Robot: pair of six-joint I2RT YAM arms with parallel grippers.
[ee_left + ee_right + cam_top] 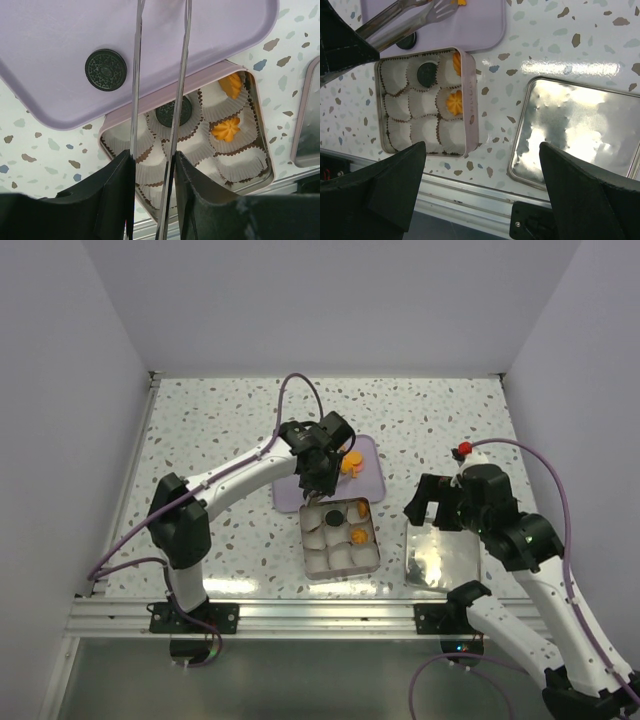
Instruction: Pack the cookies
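- Gripping a pair of metal tongs, the left gripper has its fingers pinched on the arms, out over the purple tray; can't tell if the tips have anything
- right gripper hangs wide open with nothing in it, above the gap between tin and shiny lid
- cookies in the tin's paper cups: black cookie far-middle, orange cookies far-right and middle-right
- tin sits just near of the tray
- another black one lies loose on the tray, a few orange ones toward its right side
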